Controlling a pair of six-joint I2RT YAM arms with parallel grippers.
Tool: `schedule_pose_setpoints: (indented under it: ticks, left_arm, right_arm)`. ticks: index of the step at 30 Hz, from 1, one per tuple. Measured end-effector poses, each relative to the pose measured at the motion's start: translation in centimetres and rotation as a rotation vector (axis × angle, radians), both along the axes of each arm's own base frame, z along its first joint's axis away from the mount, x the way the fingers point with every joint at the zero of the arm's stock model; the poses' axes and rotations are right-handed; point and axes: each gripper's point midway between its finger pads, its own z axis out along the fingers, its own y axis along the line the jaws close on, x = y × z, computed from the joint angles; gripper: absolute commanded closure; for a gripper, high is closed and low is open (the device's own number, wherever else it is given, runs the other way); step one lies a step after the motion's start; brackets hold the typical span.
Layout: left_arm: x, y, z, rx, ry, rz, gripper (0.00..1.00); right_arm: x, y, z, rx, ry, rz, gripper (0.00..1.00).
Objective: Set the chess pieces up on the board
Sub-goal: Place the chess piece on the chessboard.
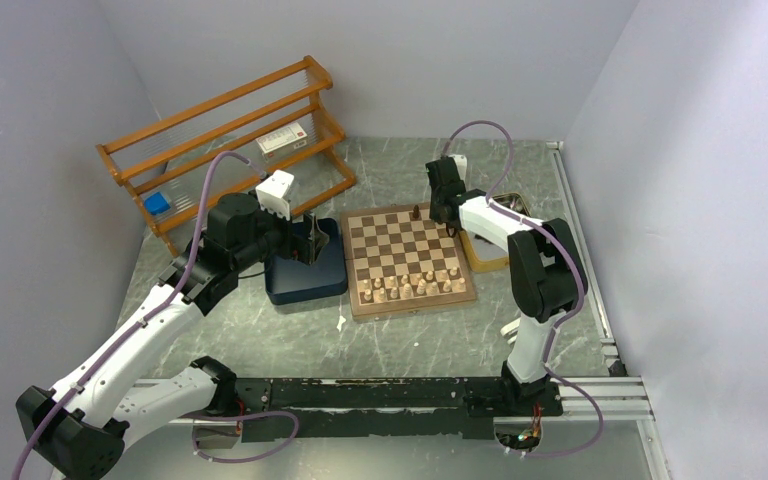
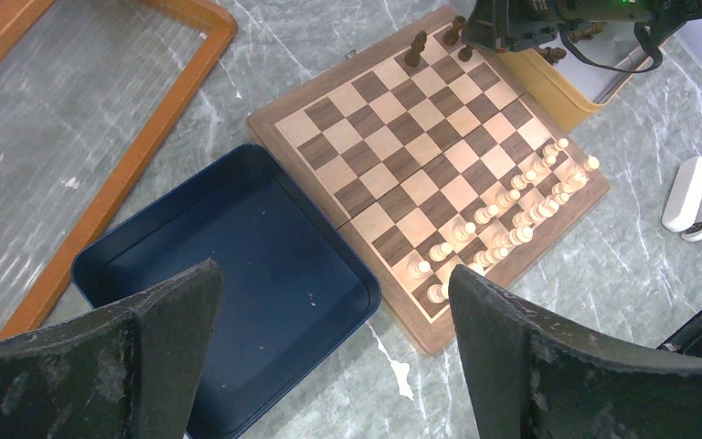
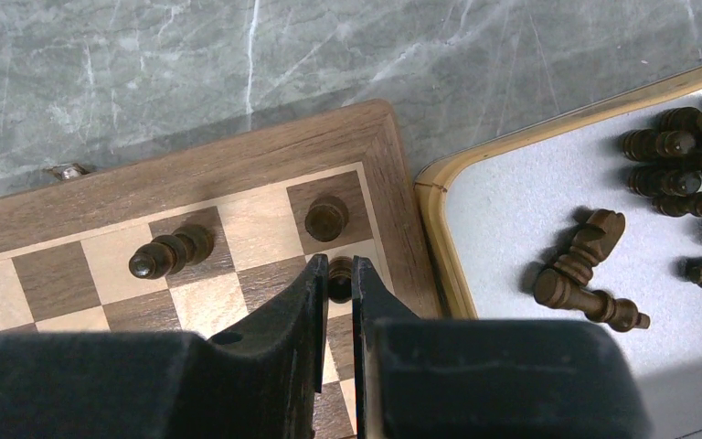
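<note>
The board (image 1: 400,240) lies mid-table, with cream pieces (image 1: 410,288) in its two near rows. My right gripper (image 3: 335,274) is shut on a small dark chess piece (image 3: 339,280) over a light square by the board's far right corner. Whether the piece rests on the square I cannot tell. Two other dark pieces stand on the back row: one on the corner square (image 3: 326,218), one further left (image 3: 172,252). Several more dark pieces (image 3: 594,251) lie in a yellow-rimmed tray (image 3: 434,210) beside the board. My left gripper (image 2: 334,293) hangs open and holds nothing, above the dark blue tray (image 2: 238,238).
An orange wooden rack (image 1: 230,130) stands at the back left. A small white object (image 2: 692,197) lies on the marble right of the board. The blue tray (image 1: 305,275) touches the board's left side. Walls close in on the left, back and right.
</note>
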Motion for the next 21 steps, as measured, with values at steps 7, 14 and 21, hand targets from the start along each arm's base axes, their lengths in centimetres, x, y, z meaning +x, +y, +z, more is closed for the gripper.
schedule_pose_setpoints:
  ticks: [7, 14, 21]
  left_arm:
    - [0.00, 0.00, 0.00, 0.000, 0.000, 0.000, 0.02]
    - [0.00, 0.00, 0.00, 0.000, 0.000, 0.000, 0.02]
    - [0.00, 0.00, 0.00, 0.000, 0.000, 0.000, 0.02]
  right_arm:
    - [-0.01, 0.00, 0.01, 0.001, 0.000, -0.002, 0.83]
    - [-0.12, -0.01, -0.05, 0.002, 0.006, -0.003, 0.79]
    - [-0.73, -0.21, -0.66, -0.009, 0.039, -0.002, 0.73]
